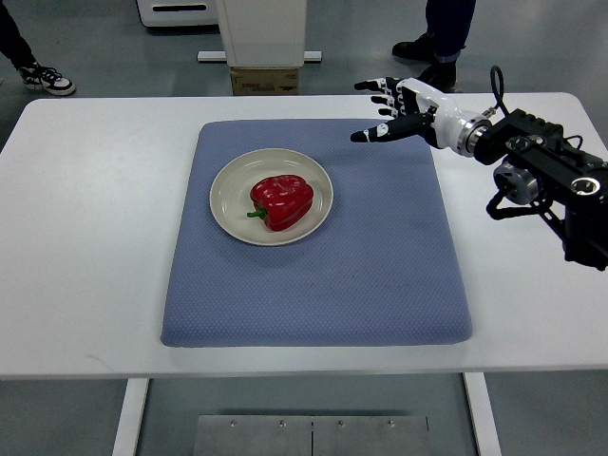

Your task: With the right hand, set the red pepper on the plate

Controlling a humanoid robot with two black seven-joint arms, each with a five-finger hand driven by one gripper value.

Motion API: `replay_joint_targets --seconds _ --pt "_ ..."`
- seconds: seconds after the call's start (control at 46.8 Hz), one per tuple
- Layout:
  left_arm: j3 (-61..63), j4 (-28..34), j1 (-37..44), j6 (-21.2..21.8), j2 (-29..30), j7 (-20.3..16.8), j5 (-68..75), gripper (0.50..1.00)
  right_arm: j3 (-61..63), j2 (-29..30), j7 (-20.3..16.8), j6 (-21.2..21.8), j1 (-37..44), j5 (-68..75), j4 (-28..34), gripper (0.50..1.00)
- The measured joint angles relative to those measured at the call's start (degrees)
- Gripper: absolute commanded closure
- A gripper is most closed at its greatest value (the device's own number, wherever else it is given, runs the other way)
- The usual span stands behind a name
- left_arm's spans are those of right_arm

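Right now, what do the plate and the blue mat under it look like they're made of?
The plate looks like glazed ceramic or perhaps melamine: cream, smooth, with a soft sheen on its rim. The mat seems a padded fabric or foam: matte blue-grey, finely dotted weave, thick rounded edges. Neither can be confirmed by look alone.

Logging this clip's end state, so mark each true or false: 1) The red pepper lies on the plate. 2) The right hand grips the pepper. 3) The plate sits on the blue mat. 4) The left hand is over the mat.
1) True: the red pepper lies on the plate.
2) False: the right hand is open, apart from the pepper, over the mat's far right corner.
3) True: the plate rests on the blue mat.
4) False: no left hand is in view.
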Motion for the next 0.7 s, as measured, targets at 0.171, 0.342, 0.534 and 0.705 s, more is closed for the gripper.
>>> replay_joint_targets --seconds 0.171,0.342,0.534,0.705 --pt "-0.03 -0.02 -0.01 -0.01 0.0 0.0 0.0 0.5 9.71 -0.46 0.03 -1.29 -5.32 0.0 -0.16 0.513" --pt "-0.01 0.01 -0.01 -0.01 0.0 -0.01 0.0 0.5 19.44 -0.27 0.09 -4.49 -10.65 0.07 -0.13 0.511" --pt "0.02 0.0 0.0 -0.01 0.0 0.0 0.0 0.5 26.03 0.82 0.41 -4.72 -15.65 0.26 0.06 0.509" --pt "0.0 0.0 0.0 -0.01 0.0 -0.01 0.0 0.5 32.59 2.62 0.68 -6.09 -18.91 0.6 1.49 0.5"
